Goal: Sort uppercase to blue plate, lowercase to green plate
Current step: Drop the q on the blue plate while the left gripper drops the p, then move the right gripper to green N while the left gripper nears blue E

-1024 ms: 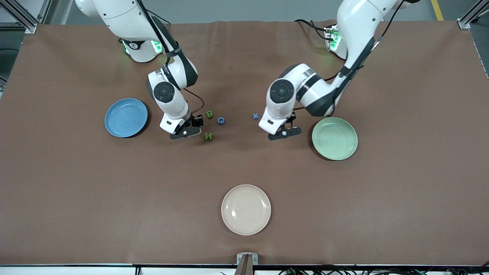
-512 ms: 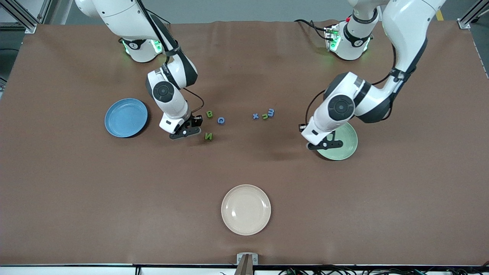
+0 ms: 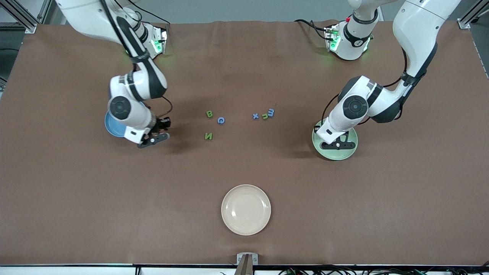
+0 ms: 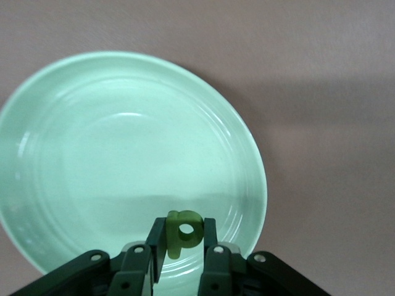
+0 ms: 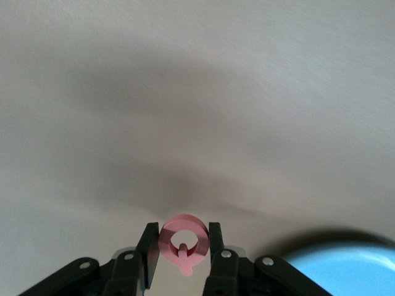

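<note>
In the front view, your left gripper (image 3: 338, 145) hangs over the green plate (image 3: 349, 151) at the left arm's end of the table, and your right gripper (image 3: 154, 139) hangs over the bare table just beside the blue plate (image 3: 111, 129), on the side toward the loose letters. Between the two plates you have a green B (image 3: 209, 114), a blue G (image 3: 221, 120) and a green N (image 3: 208, 136) grouped toward the right arm's end, the N nearest the front camera. Toward the left arm's end lie a blue x (image 3: 255, 116), a small green letter (image 3: 264, 116) and a blue m (image 3: 271, 112), close together. A cream plate (image 3: 246, 209) sits well apart, nearest the front camera. In the left wrist view, your left gripper (image 4: 182, 246) has its fingers (image 4: 157, 243) clamped on a green p (image 4: 183, 231), held over the green plate (image 4: 74, 148) near its rim. In the right wrist view, your right gripper (image 5: 183, 250) has its fingers (image 5: 215, 243) clamped on a pink Q (image 5: 182, 242) over the brown table, with the blue plate's (image 5: 345, 268) edge showing close by.
</note>
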`<action>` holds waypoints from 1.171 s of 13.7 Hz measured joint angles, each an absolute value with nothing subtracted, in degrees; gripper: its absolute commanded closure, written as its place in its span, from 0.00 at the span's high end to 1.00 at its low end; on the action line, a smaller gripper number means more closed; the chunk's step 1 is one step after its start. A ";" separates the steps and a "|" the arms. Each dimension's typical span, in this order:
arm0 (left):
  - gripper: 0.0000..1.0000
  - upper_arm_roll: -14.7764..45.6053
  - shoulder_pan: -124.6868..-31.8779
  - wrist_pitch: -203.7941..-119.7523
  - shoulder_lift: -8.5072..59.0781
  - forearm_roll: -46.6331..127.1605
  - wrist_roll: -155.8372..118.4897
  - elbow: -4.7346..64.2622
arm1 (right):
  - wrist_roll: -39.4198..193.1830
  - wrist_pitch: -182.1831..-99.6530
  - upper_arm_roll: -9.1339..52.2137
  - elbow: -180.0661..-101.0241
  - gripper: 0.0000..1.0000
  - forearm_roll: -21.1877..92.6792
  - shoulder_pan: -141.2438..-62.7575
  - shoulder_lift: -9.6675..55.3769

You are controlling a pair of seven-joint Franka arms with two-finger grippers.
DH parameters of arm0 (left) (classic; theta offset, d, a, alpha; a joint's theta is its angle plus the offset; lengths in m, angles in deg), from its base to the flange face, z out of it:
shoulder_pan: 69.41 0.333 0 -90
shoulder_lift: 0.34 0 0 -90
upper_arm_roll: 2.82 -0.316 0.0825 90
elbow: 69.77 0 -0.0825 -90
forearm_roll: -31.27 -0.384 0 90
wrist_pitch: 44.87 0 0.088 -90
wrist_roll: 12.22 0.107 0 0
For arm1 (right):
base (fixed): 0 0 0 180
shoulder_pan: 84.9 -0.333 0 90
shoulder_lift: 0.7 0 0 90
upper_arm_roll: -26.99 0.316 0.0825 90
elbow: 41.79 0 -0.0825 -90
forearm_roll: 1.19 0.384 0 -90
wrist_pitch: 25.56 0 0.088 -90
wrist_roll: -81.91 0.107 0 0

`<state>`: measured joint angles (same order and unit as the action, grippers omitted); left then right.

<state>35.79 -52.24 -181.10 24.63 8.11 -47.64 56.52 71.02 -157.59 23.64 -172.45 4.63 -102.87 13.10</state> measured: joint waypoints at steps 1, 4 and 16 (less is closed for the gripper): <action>0.19 35.83 -52.25 -182.05 24.66 7.43 -47.65 57.49 | 70.03 -153.83 23.62 -172.39 0.02 3.66 -101.65 10.66; 0.36 35.83 -51.84 -182.62 24.67 6.09 -47.65 58.72 | 67.56 -144.52 23.64 -173.02 0.02 0.76 -97.11 4.29; 1.00 41.83 -51.84 -183.26 24.64 5.44 -47.21 55.49 | 66.74 -146.06 24.20 -177.55 1.00 0.00 -90.18 2.47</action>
